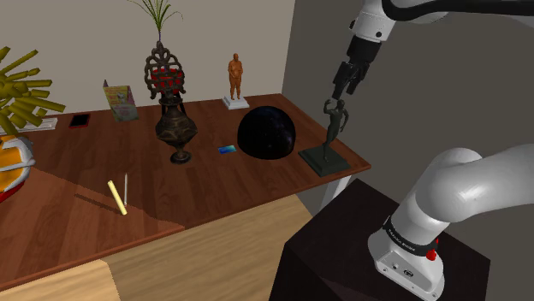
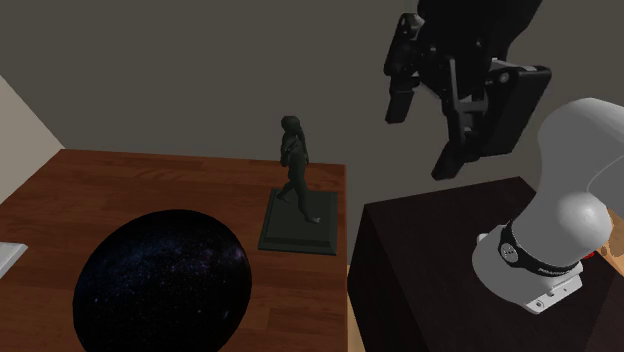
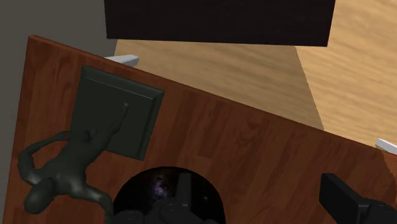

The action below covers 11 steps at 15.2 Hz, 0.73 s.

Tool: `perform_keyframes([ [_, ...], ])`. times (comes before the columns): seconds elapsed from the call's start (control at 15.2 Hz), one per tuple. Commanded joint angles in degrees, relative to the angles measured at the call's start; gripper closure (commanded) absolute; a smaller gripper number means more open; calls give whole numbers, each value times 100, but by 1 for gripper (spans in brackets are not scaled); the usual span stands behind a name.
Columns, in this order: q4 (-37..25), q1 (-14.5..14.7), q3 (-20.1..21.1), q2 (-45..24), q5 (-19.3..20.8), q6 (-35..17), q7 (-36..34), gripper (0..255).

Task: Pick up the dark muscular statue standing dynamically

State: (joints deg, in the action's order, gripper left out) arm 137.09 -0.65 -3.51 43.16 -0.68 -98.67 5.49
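Dark grey-green statue (image 1: 335, 120): muscular figure mid-stride, one arm raised, upright on its square plinth (image 1: 323, 160) at the wooden table's (image 1: 214, 184) corner. My gripper (image 1: 347, 85) hangs above it, fingers (image 2: 400, 100) wide apart, holding nothing.

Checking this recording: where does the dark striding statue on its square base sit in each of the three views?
Shoulder view: the dark statue is right of centre, on the table corner, just below the open tool.
Second exterior view: the statue is near the centre, at the table's edge.
Wrist view: seen from above, next to the dome.
Shared landmark: the black dome beside it.
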Motion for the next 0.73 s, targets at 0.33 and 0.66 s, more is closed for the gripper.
perform_keyframes([
  [0.33,-181,-165,-912,-769,353,-567,1157,0],
  [0.66,-557,-191,-1545,-1550,409,-949,1987,0],
])
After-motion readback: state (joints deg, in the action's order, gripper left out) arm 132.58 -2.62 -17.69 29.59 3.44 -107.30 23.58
